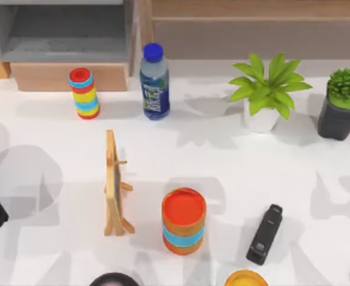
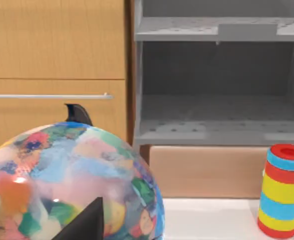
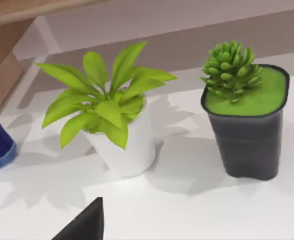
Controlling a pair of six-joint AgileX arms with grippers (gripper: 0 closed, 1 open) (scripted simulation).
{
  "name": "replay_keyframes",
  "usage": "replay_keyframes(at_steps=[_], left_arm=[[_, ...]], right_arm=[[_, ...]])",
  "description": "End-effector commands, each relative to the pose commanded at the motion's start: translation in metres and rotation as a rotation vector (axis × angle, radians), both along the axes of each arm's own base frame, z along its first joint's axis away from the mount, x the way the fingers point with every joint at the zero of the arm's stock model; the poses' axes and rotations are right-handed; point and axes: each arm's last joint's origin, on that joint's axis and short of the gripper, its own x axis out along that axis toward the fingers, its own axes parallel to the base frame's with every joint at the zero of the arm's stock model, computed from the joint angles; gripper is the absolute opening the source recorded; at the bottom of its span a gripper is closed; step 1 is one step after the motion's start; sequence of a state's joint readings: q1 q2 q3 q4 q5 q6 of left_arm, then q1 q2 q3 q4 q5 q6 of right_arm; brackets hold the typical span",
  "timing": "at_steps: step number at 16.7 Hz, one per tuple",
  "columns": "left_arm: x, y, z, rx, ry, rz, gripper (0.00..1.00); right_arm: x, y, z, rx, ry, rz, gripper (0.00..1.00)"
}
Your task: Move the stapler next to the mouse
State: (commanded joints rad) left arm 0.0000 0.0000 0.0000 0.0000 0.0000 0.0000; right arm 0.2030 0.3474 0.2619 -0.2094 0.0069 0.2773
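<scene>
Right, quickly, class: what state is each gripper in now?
Left gripper: cannot be told.
Right gripper: empty.

Stapler (image 1: 265,235) sits near the front of the table (image 1: 222,161), right of the cup (image 1: 183,221), apart from it. Easel (image 1: 114,185) stands left of the cup. Along the back, left to right: ring stack (image 1: 84,93), bottle (image 1: 154,81), 2 potted plants (image 1: 264,92) (image 1: 341,104). Shelf unit (image 1: 61,30) behind the ring stack.
</scene>
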Motion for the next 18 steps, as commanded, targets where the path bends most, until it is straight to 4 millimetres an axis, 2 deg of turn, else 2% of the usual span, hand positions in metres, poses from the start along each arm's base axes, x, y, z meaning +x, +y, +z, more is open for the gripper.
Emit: replay_keyframes(at_steps=[4,7,10,13,16,18], left_arm=[[0.000,0.000,0.000,0.000,0.000,0.000,1.00],[0.000,0.000,0.000,0.000,0.000,0.000,1.00],[0.000,0.000,0.000,0.000,0.000,0.000,1.00],[0.000,0.000,0.000,0.000,0.000,0.000,1.00],[0.000,0.000,0.000,0.000,0.000,0.000,1.00],[0.000,0.000,0.000,0.000,0.000,0.000,1.00]], right_arm=[[0.028,0.031,0.024,0.124,0.344,0.053,1.00],[0.057,0.065,0.029,0.158,0.635,0.024,1.00],[0.087,0.105,0.018,0.139,0.905,-0.065,1.00],[0.110,0.140,-0.004,0.084,1.112,-0.185,1.00],[0.124,0.164,-0.023,0.032,1.232,-0.286,1.00],[0.128,0.171,-0.030,0.012,1.272,-0.327,1.00]])
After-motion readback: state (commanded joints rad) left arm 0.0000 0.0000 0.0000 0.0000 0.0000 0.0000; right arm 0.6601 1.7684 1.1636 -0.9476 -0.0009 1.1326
